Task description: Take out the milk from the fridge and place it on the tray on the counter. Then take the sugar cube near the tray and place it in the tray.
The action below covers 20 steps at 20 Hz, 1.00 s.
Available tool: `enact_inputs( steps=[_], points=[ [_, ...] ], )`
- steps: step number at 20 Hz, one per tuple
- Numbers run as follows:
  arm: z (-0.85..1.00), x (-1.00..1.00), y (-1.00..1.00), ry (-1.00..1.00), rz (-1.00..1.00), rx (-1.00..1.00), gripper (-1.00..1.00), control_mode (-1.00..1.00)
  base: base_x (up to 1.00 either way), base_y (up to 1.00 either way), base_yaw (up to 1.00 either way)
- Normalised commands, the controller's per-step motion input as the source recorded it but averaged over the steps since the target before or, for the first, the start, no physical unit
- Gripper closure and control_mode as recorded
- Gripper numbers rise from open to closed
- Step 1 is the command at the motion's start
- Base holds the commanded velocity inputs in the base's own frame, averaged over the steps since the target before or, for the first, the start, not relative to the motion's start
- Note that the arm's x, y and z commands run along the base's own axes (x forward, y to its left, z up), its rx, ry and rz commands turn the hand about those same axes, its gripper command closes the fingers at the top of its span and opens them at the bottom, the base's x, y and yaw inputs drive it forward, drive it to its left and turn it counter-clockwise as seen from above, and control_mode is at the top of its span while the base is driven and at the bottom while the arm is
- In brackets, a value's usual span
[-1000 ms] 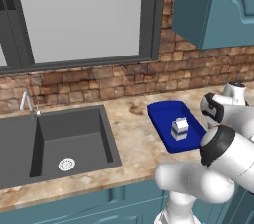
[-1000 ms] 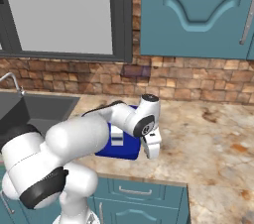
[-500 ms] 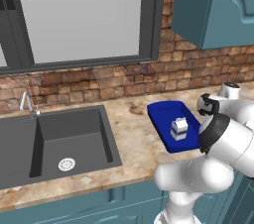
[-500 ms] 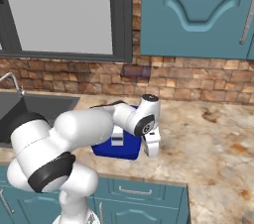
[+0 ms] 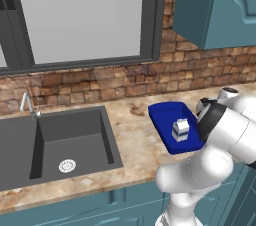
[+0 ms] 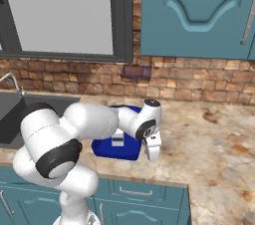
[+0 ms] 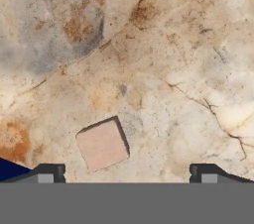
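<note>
The milk, a small white carton with blue markings, stands upright on the blue tray on the speckled counter. Just right of the tray, my gripper points down at the counter, open and holding nothing. The sugar cube, small and pale tan, lies on the stone between the two dark fingertips, nearer the left one. A blue corner of the tray shows at the lower left of the hand view. The fridge is out of view.
A dark sink with a tap is set in the counter to the left. A brick wall, a window and teal upper cabinets stand behind. Bare stone stretches right of the gripper.
The hand has sunk a little toward the counter beside the tray, and the elbow has swung. The jaws stay open. Milk and tray have not moved.
</note>
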Motion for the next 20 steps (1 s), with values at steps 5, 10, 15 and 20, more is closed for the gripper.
enact_inputs(
  steps=[5, 10, 15, 20],
  points=[
    [-0.18, 0.02, 0.0, 0.0, -0.02, 0.01, -1.0, -1.0, 0.0, 0.0, 0.0],
    [-0.08, 0.1, -0.02, 0.0, -0.04, 0.02, -1.0, -1.0, 0.0, 0.0, 0.0],
    [-0.01, 0.21, -0.1, 0.0, -0.05, 0.02, -1.0, -1.0, 0.0, 0.0, 0.0],
    [-0.06, 0.16, -0.17, -0.02, -0.02, 0.02, -1.0, -1.0, 0.0, 0.0, 0.0]
  ],
)
